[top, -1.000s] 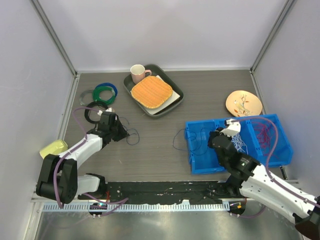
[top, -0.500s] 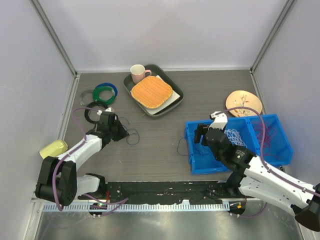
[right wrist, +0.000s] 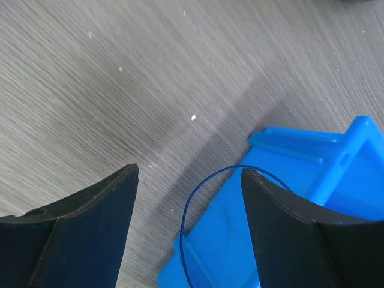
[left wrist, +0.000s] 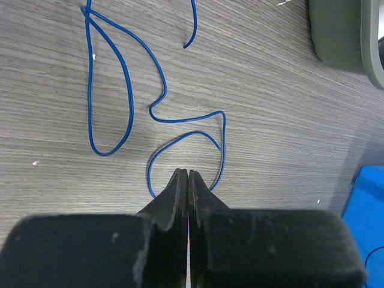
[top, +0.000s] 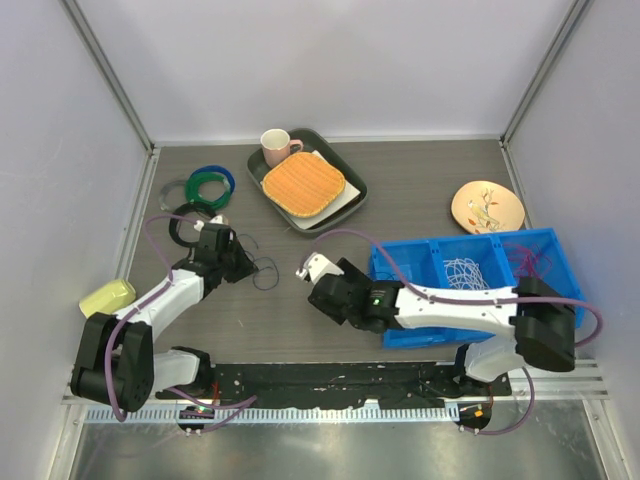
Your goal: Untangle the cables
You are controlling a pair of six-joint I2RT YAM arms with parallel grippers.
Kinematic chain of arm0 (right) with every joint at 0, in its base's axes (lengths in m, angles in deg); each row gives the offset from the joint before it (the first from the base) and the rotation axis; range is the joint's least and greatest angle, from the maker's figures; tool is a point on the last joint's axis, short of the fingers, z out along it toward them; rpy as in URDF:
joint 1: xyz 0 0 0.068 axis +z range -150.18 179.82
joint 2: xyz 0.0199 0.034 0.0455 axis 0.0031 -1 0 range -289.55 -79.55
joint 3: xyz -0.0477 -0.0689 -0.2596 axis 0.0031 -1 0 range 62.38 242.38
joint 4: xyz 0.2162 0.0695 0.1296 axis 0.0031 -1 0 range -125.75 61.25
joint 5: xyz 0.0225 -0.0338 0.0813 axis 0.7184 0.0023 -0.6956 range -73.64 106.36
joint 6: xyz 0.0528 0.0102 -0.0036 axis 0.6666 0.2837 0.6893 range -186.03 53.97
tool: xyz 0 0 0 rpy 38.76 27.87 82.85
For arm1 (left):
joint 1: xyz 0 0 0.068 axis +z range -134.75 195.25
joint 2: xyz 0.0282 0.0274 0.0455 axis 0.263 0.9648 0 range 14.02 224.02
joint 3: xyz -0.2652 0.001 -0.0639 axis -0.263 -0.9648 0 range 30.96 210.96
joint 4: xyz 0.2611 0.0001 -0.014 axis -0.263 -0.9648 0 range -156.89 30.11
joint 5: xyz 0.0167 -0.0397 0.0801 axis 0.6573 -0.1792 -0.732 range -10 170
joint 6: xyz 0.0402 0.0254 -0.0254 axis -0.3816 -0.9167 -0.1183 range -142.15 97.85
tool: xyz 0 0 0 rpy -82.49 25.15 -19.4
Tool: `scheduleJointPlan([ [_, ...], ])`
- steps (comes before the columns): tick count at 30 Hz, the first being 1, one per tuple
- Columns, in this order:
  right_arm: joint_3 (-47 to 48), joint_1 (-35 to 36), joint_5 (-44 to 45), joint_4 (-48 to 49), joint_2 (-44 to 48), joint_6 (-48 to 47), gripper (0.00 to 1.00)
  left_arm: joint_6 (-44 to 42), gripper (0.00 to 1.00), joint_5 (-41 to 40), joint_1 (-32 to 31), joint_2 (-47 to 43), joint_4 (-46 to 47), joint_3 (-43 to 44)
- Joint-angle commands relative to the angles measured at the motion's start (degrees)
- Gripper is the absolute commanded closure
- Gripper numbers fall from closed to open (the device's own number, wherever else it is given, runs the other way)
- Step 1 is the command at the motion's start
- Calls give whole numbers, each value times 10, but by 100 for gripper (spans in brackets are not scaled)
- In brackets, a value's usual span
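Note:
A thin blue cable (left wrist: 129, 90) lies in loose loops on the wooden table, just ahead of my left gripper (left wrist: 185, 174). That gripper is shut, and two strands pass under its tips; whether either is pinched does not show. From above, the left gripper (top: 240, 262) sits beside this cable (top: 266, 273). My right gripper (top: 318, 290) reaches left of the blue bin (top: 420, 337) and stands open. Between its fingers (right wrist: 96, 204) arcs a dark blue cable (right wrist: 186, 222) over the bin's corner (right wrist: 312, 150), touching neither finger. White cables (top: 462, 270) and magenta cables (top: 527, 262) lie in the bin.
A dark tray (top: 352, 200) with an orange cloth (top: 303, 183) and a pink mug (top: 276, 147) stands at the back. Thick green, blue and black ring coils (top: 205, 190) lie at the back left. A flowered plate (top: 487, 207) is at the right, a yellow-green object (top: 106, 297) at the left edge.
My right arm has swung left from above the bin to the table beside it, and its gripper has opened, with the white cables now lying in the bin. The left arm has not moved.

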Motion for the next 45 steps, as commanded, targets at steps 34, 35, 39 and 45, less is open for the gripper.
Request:
scheduleJointPlan([
  [34, -140, -85, 207, -54, 366, 320, 82, -6, 100, 27, 2, -32, 8, 6],
  [35, -130, -85, 200, -62, 352, 316, 73, -5, 100, 30, 1, -37, 8, 7],
  [39, -100, -85, 159, -54, 325, 279, 50, -2, 100, 39, 2, -53, 4, 14],
  [45, -69, -85, 96, 32, 312, 145, 27, 0, 100, 55, 1, -100, -17, 40],
])
